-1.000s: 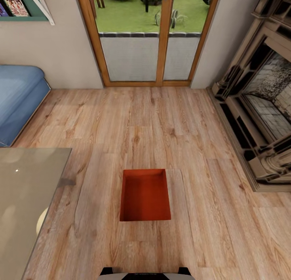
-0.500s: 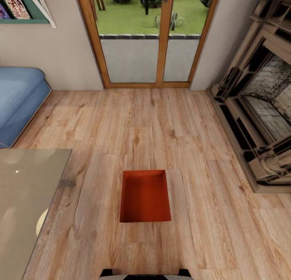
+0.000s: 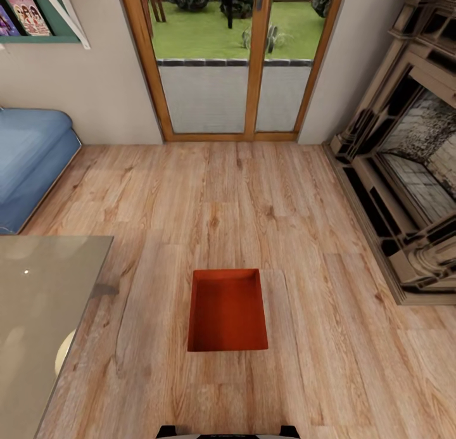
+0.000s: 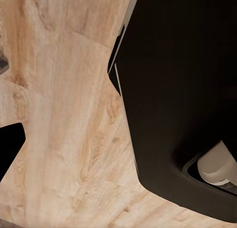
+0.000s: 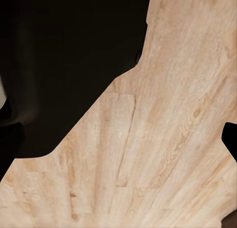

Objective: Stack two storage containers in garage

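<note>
One orange-red storage container (image 3: 227,312) sits open-side up on the living room's wood-plank floor (image 3: 316,236), directly ahead of the robot's base (image 3: 228,432), probably so both arms can reach it evenly. Whether either pincer is released or clenched cannot be told.

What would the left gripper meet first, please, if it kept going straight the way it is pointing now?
Most likely the light wood-plank floor: the left wrist view looks along the fingers onto bare planks, beside the robot's dark base. Nothing else seems to lie in that line, though depth is hard to judge.
</note>
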Tool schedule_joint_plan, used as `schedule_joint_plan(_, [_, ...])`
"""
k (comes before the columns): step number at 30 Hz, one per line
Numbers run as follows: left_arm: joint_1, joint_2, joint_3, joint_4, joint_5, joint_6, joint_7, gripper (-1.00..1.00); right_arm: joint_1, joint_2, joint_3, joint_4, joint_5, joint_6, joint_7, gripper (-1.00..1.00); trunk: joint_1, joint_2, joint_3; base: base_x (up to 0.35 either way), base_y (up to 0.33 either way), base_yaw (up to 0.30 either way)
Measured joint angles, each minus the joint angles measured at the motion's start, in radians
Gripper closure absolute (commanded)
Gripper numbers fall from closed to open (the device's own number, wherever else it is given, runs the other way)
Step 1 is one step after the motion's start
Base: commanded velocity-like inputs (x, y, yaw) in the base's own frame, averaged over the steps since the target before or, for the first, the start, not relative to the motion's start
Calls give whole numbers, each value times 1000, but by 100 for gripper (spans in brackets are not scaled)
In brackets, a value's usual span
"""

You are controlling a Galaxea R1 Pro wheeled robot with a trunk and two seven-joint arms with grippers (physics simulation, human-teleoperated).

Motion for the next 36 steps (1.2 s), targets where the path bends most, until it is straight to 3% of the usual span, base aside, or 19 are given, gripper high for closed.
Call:
schedule_joint_plan(7, [0,0,1,0,2,0,7,-100,0,-2,-1,0,-1,0,0,-100,0,0,0,0,0,0])
schedule_joint_plan(36, [0,5,3,2,-1,0,8,-100,0,-5,8,0,15,1,10,-100,111,-203,-91,0,0,0])
